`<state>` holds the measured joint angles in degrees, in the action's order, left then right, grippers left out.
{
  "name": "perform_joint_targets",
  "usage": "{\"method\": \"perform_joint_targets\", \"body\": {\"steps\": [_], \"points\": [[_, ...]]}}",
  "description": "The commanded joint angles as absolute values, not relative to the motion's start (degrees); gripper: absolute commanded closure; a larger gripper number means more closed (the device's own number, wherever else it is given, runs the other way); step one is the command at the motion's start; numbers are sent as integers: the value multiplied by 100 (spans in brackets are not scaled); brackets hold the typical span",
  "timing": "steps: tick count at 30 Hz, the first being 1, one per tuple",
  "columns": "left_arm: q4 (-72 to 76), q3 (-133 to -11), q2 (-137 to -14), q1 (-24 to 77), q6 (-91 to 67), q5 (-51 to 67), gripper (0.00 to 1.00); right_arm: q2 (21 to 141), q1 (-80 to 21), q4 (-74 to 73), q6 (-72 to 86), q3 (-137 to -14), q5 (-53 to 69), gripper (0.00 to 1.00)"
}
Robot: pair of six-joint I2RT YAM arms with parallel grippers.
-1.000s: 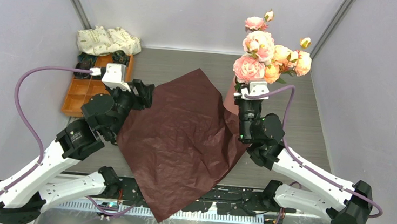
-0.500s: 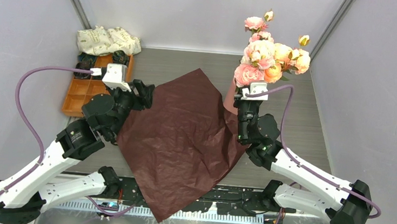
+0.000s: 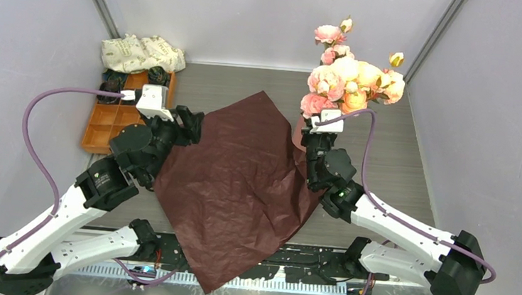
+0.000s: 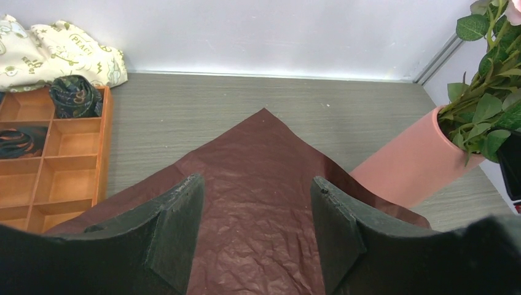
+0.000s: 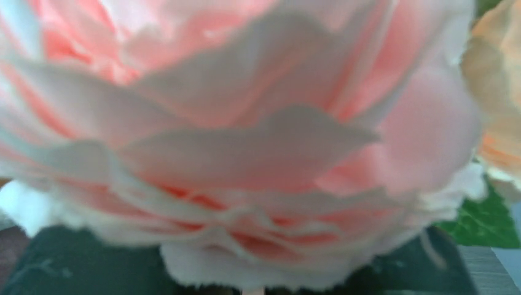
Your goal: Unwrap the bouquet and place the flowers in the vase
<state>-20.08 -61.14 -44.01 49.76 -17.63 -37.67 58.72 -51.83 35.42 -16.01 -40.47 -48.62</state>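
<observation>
- Now, at the far right corner of the table (image 3: 399, 167): the flowers (image 3: 349, 80), pink, peach and cream blooms bunched high, with green stems and leaves down inside the vase (image 4: 405, 166).
- Vase salmon-pink, plain and straight-sided, set at the right-hand corner of the maroon paper (image 3: 241, 181); touching the paper or just beside it, cannot tell which.
- Right pincer (image 3: 311, 134) up at the mouth of the vase, tucked under the blooms among the stems.
- Its fingertips hidden, with one big pink rose filling the right wrist view; jaws nearly closed, cannot tell whether pinching a stem.
- Left pincer (image 4: 257, 184) spread wide, nothing between its fingers (image 4: 178, 221), high over the left part of the paper and pointed toward the far edge.
- Maroon paper unfolded and crinkled, flat across the middle of the table like a diamond: one corner toward the far edge, the opposite one hanging past the near edge between the arm bases.
- At the far left corner: orange compartment tray (image 3: 95, 136), with a dark patterned roll (image 4: 75, 96) in one far compartment and a dark coil (image 4: 15, 142) in the next.
- Cream patterned cloth bundle (image 3: 141, 53) behind the tray against the far edge, touching the tray's far rim.
</observation>
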Motion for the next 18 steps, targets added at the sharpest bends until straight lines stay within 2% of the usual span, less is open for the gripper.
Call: {"method": "perform_joint_targets", "body": {"steps": [1,10,18], "points": [[-1692,-6126,-4335,4993,-1802,-3806,36,5891,-5206,3275,-1169,-3975,-4904,87],[-1653,-6100,-4374,4992,-1810,-3795,36,5893,-5203,3309,-1261,-3997,-5110,48],[-1619,-6128,-4440,4992,-1811,-3771,36,5753,-5203,3048,-1158,-4073,-5083,39]]}}
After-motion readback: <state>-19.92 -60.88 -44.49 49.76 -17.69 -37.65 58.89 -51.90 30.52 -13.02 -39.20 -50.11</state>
